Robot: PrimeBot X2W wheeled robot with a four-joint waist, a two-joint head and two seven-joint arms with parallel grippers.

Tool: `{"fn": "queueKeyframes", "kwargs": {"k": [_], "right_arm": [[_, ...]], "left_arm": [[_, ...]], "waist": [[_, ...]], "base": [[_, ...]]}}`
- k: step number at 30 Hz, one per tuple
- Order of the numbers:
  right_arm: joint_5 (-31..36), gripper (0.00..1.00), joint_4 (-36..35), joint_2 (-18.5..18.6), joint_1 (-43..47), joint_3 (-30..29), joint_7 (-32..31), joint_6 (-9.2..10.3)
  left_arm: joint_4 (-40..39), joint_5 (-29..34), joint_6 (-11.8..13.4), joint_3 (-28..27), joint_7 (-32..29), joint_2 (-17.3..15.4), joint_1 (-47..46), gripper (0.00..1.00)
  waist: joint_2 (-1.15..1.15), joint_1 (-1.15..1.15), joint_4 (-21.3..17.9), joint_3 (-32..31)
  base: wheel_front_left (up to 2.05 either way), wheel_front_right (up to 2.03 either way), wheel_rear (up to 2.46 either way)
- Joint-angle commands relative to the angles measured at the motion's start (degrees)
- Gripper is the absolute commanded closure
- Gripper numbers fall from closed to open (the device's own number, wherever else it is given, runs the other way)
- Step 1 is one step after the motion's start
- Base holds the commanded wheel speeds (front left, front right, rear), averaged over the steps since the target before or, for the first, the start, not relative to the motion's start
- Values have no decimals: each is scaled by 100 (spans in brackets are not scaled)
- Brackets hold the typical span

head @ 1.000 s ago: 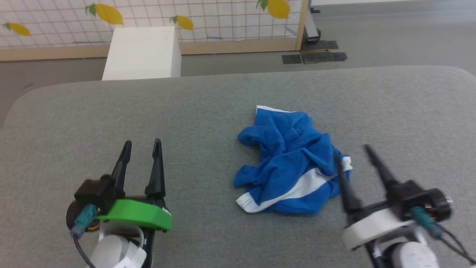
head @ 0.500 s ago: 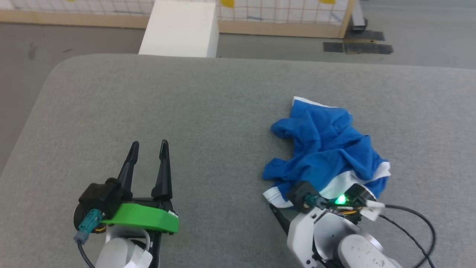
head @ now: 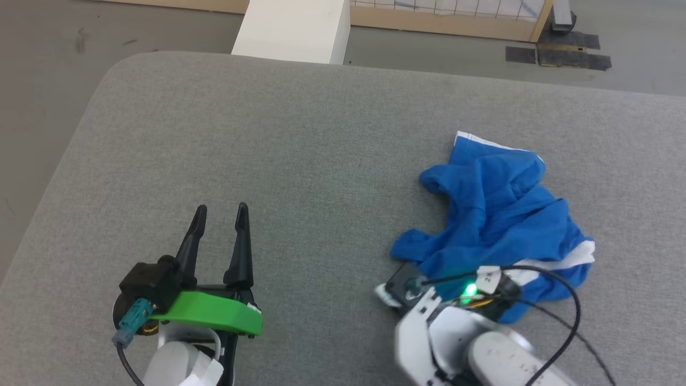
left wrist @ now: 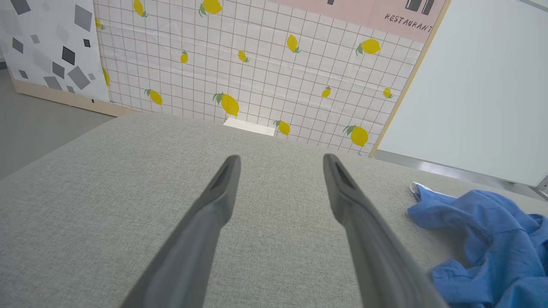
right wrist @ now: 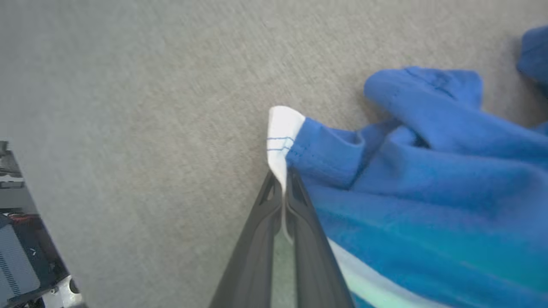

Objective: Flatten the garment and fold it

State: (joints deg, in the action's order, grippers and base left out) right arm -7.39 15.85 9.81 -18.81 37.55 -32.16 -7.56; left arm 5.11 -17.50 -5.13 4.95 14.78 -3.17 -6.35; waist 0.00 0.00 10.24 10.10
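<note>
A: Where are the shorts [head: 498, 214]?
B: Crumpled heap on the right half of the surface [head: 268, 134]. Not flat yet. Blue w/ white stripe & trim.
A: Right pincer [right wrist: 282, 182]?
B: Pressed together on the white hem corner [right wrist: 283, 124] at the heap's near-left edge. In the wrist cam the cloth runs between the fingers. Prob picked that corner b/c it's an outer edge, reachable w/o digging into the folds. Pulling it should spread a leg out.
A: Left pincer [head: 221, 208]?
B: Spread, holding nothing, over bare surface well left of the heap. Looks parked til a 2nd corner is exposed.
A: Vs 1 sec ago?
B: Then the right pincer was spread, up by the heap's right side. Half a sec ago it was down at the near hem. Now it's clamped on the corner. Left pincer is in the same pose, and the heap is approx the same shape.
A: Shorts sit further right in the head view, though.
B: The box [head: 292, 27] & the surface's edge shifted too, so that's the cam moving, not the cloth.
</note>
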Motion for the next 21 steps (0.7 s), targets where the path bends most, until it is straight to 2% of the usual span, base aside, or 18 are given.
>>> {"fn": "queueKeyframes", "kwargs": {"k": [1, 6, 11, 16, 21], "right_arm": [[-145, 100, -99, -117, -103, 165, 151, 8], [-415, 100, -530, -340, -711, 649, 700, 8], [-538, 100, -911, -579, -1424, 429, 1500, 8], [-399, 100, -1259, -662, -1599, -578, 2072, 8], [171, 100, -1220, -675, -1034, -2214, 2006, 8]], "left_arm": [[17, -39, 25, 15, 21, 28, -91, 0], [49, 17, 17, 6, 21, 28, -64, 0], [76, 65, -4, 27, 21, 29, -20, 0], [112, 98, -36, 69, 21, 29, 24, 0], [137, 124, -65, 91, 21, 29, 64, 0]], "waist": [[0, 0, -67, -82], [0, 0, -209, -227], [0, 0, -339, -368], [0, 0, -419, -456], [0, 0, -514, -488]], "base": [[0, 0, 0], [0, 0, 0], [0, 0, 0], [0, 0, 0], [0, 0, 0]]}}
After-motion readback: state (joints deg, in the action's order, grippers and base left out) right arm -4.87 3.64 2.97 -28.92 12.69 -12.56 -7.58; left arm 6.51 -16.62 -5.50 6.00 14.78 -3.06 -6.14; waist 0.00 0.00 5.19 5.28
